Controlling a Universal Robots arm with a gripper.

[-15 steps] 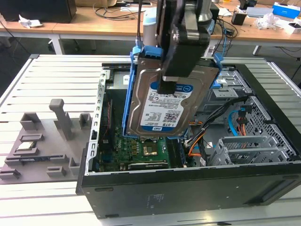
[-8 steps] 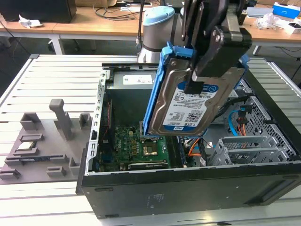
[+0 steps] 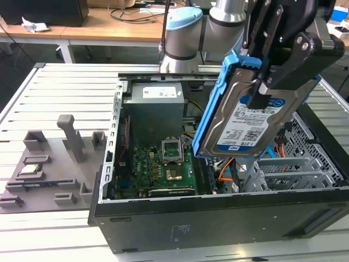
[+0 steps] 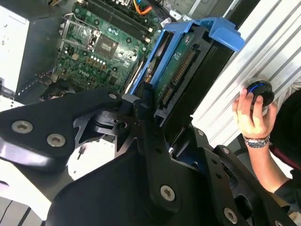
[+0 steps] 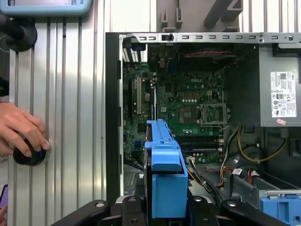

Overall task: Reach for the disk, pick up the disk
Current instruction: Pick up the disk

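Observation:
The disk (image 3: 240, 123), a silver hard drive with a white-and-blue label and a blue side bracket (image 3: 210, 109), hangs tilted in the air above the open computer case (image 3: 218, 218). My gripper (image 3: 262, 90) is shut on it from above, its black fingers clamping the two flat faces. In the second wrist view the disk (image 4: 175, 75) runs edge-on away from the gripper (image 4: 150, 101), with its connector side showing. In the first wrist view the blue bracket (image 5: 164, 162) stands out over the case interior.
Below the disk lie the green motherboard (image 3: 158, 164), the grey power supply (image 3: 155, 106) and a metal drive cage (image 3: 283, 169) with orange cables. A grey fixture tray (image 3: 49, 164) sits at the exterior view's left. A person's hand (image 5: 19, 129) rests on a black knob (image 5: 28, 156) beside the case.

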